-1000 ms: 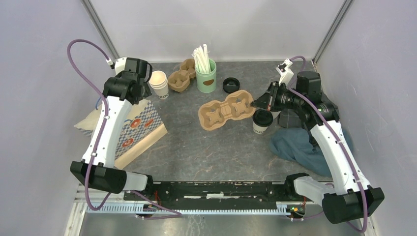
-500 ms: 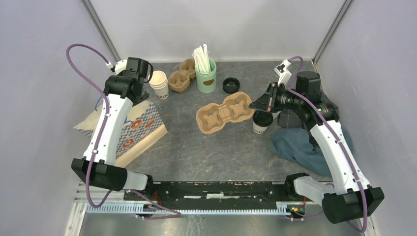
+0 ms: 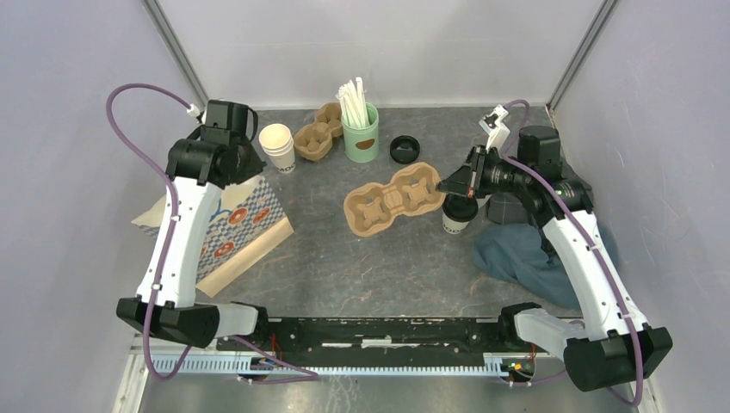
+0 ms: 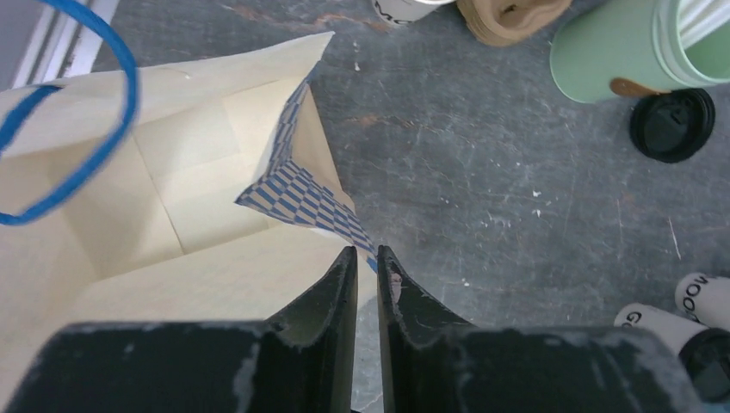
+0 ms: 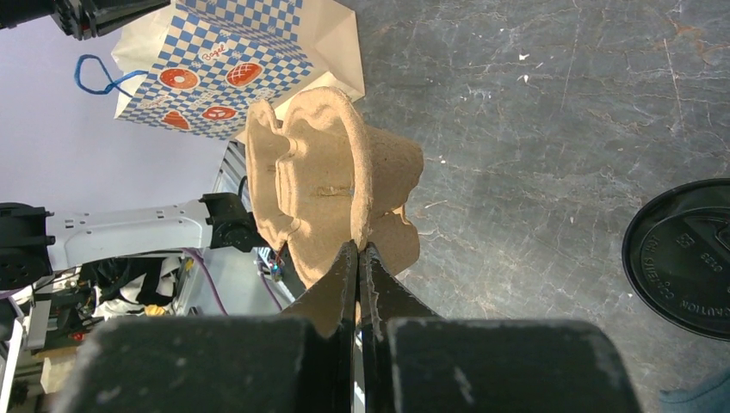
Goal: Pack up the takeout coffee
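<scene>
Takeout coffee (image 3: 454,222) stood upright on the table (image 3: 361,267), just beside one end of the pulp cup carrier (image 3: 392,196) and partly under the right end effector (image 5: 357,249), which was clamped shut on that carrier's rim. The left end effector (image 4: 366,254) hung at the mouth of the paper bag (image 4: 172,198), fingers almost together; whether they pinched paper could not be told. The cup looked light, thin-walled and easily crushed, its lid liable to pop. It was probably best gripped gently around the body below the lid and kept upright.
</scene>
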Action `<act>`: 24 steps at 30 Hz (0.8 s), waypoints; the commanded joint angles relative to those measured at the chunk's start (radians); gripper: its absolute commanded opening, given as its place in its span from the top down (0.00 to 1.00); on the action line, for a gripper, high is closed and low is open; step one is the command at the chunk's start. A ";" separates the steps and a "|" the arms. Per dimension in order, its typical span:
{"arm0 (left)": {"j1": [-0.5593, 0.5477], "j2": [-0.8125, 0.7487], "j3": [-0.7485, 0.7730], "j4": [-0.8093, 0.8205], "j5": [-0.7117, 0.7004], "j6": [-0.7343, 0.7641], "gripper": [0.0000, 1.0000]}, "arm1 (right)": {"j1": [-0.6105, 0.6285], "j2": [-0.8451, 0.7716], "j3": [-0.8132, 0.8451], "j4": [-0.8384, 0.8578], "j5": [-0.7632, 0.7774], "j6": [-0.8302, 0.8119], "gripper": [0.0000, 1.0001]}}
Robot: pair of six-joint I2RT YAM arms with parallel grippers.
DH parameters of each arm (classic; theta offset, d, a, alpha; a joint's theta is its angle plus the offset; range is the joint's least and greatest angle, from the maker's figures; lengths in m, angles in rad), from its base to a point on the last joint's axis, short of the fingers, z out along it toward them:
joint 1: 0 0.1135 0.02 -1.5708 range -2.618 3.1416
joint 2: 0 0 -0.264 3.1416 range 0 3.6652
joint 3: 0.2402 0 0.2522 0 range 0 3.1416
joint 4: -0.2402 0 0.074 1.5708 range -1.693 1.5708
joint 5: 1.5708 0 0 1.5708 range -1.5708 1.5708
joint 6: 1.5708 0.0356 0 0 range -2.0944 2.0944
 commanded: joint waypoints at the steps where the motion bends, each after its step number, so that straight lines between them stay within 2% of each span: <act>1: -0.004 -0.050 -0.052 0.054 0.114 0.039 0.81 | 0.002 -0.021 -0.001 0.004 0.012 -0.014 1.00; 3: -0.004 -0.060 -0.064 0.055 0.094 0.038 0.78 | 0.002 -0.025 0.004 0.005 0.018 -0.013 1.00; 5: -0.004 -0.083 -0.079 0.070 0.047 0.043 0.53 | 0.002 -0.032 0.006 0.004 0.028 -0.016 1.00; 6: -0.004 -0.093 -0.084 0.075 0.020 0.056 0.49 | 0.002 -0.037 0.002 0.004 0.035 -0.019 1.00; 11: -0.004 -0.083 -0.049 0.018 -0.136 0.048 0.41 | 0.001 -0.054 -0.023 0.015 0.040 0.000 1.00; 13: -0.004 -0.079 -0.076 0.044 -0.145 0.045 0.37 | 0.002 -0.067 -0.034 0.024 0.054 0.000 1.00; 19: -0.004 -0.007 -0.071 0.083 -0.075 0.032 0.36 | 0.001 -0.083 -0.041 0.028 0.059 0.011 1.00; 22: -0.004 0.027 -0.040 0.061 -0.052 0.012 0.43 | 0.002 -0.077 -0.035 0.020 0.051 0.010 1.00; 24: -0.004 0.030 -0.037 0.060 -0.036 0.005 0.52 | 0.002 -0.077 -0.022 0.013 0.052 0.003 1.00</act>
